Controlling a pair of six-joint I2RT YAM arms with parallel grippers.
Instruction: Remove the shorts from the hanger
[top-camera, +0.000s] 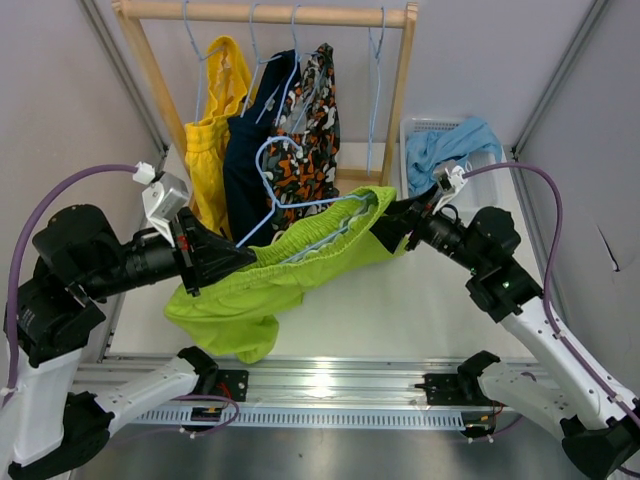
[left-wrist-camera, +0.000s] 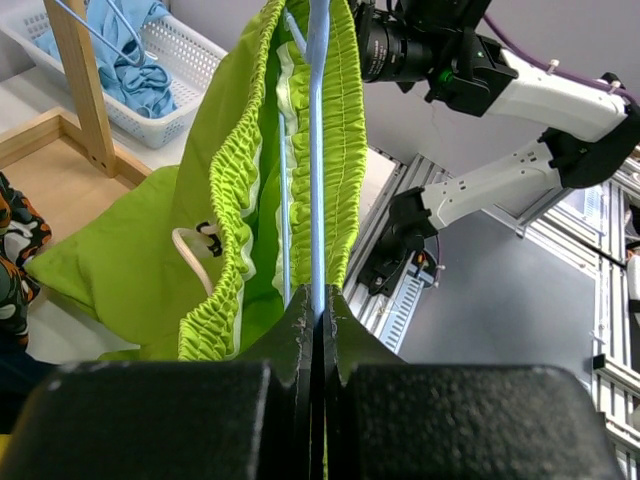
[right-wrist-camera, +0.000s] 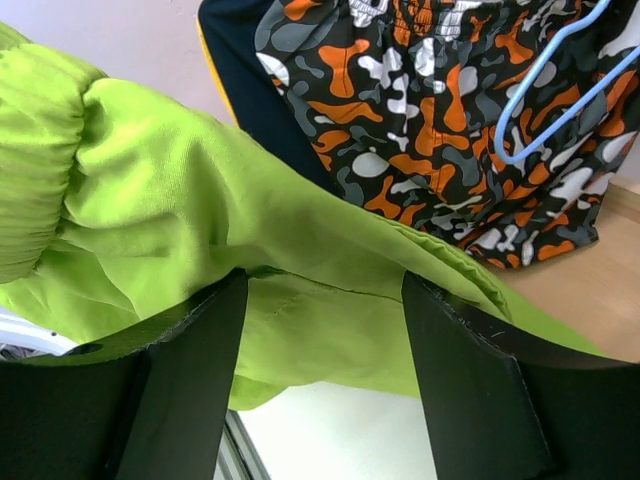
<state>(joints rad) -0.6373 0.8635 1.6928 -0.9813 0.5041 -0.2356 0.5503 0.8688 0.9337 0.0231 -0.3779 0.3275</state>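
Shorts (top-camera: 260, 290) in lime green are hanging mid-frame above the table (top-camera: 400, 300), stretching between both end effectors on a light blue hanger (left-wrist-camera: 318, 150). At centre left, the left end effector (left-wrist-camera: 316, 300) is clamping tight on the hanger wire beside the waistband. At centre right, the right end effector (right-wrist-camera: 322, 285) is holding its jaws apart, with green fabric lying between them.
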